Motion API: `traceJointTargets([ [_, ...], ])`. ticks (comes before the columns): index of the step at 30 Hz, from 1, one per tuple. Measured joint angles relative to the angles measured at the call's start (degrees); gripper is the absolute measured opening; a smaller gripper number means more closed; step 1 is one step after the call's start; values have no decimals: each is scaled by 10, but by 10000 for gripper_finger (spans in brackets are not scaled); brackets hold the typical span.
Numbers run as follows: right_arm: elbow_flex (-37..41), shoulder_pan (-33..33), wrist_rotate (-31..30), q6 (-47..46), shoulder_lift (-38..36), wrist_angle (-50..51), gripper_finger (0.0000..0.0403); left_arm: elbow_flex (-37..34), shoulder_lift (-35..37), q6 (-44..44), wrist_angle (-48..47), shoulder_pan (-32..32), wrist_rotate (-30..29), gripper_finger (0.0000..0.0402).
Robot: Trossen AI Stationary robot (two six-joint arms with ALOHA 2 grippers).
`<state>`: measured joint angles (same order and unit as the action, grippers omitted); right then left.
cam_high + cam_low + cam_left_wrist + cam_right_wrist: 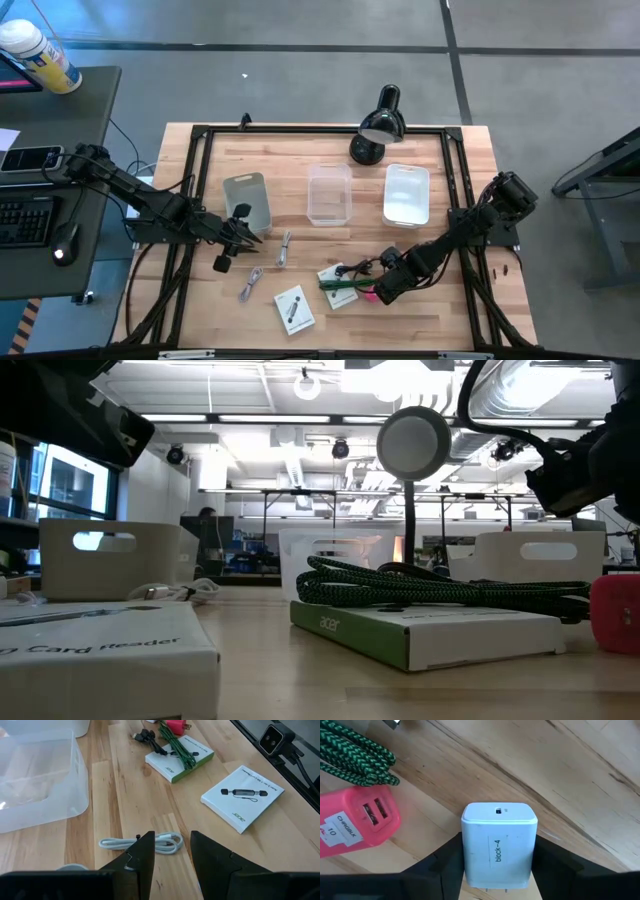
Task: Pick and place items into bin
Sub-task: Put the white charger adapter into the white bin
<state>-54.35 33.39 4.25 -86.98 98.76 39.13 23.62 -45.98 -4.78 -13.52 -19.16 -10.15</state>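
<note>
Closest to the right wrist camera, a white block (499, 845) labelled "block-4" sits between the right end effector (498, 862)'s two dark fingers, which flank its sides; whether they actually press it cannot be told. Just beside it lie a pink piece (356, 822) with two ports and a green braided cable (355, 757), all on the wooden counter (580, 780).

Seen from above, this end effector (383, 290) is low at the counter's near right, next to a white card (338, 283) that the green cable crosses. Another white card (294, 309) lies close by to the left.

Three bins stand in a row farther back — a grey bin (247, 200), a clear bin (329, 194) and a white bin (407, 194). All three look empty.

Left end effector (237, 230) hovers beside the grey bin with its fingers narrowly parted, holding nothing — a coiled white cable (140, 843) lies below it.
</note>
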Motion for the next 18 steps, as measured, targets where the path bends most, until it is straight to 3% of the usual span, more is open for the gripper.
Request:
traceJointTargets([
  [18,0,0,22,0,-15,-1,190,0,0,0,0,0,0,113],
])
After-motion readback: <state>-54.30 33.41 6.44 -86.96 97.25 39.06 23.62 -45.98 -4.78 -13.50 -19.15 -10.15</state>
